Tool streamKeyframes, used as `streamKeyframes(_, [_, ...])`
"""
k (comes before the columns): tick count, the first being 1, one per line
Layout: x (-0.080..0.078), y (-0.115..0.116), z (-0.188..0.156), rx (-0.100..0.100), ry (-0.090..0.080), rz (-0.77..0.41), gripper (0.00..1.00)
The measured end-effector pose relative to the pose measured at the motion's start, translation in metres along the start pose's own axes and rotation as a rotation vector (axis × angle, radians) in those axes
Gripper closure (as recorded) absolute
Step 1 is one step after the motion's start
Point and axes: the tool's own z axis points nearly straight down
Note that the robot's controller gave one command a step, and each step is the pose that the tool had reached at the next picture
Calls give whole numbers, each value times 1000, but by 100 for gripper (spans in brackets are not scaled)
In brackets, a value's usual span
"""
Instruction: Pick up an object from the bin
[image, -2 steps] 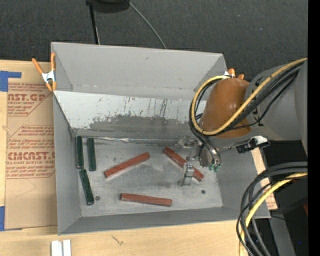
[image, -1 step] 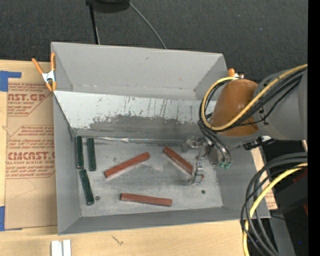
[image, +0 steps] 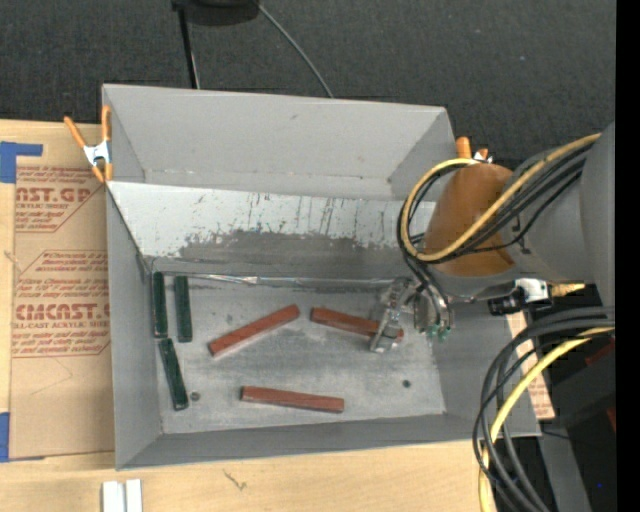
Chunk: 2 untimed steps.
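3 red-brown bars and 3 dark green bars lay flat on the bin (image: 270, 130) floor; none was lifted.

Task status: not done, judged at the approach or grasp stage.

Pincer (image: 387, 335) sat low at the floor's right side, at the right end of the short red-brown bar (image: 343, 322), which lay slightly slanted near the back wall. Contact could not be confirmed. Pincer state: cannot tell, since released vs. clenched was not resolvable from this angle. No grasp recorded.

Other items:
- Long red-brown bar (image: 253, 332) lay diagonal at centre, apart from the pincer.
- Front red-brown bar (image: 291, 400) lay near the front wall.
- Green bars (image: 158, 303) lay along the left wall, 2 side by side and 1 nearer the front.

Judged remaining: secure a grip on 1 bar, then lift it clear of the rim. A hold at the bar's end may let it tip.

Markings: no brand, label or writing was legible on the bars, bin or pincer.
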Motion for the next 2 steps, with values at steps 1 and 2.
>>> streamKeyframes(1, [1, 2, 0, 0, -1, 0, 100])
streamKeyframes(2, [19, -9, -135, -1, 3, 30, 100])
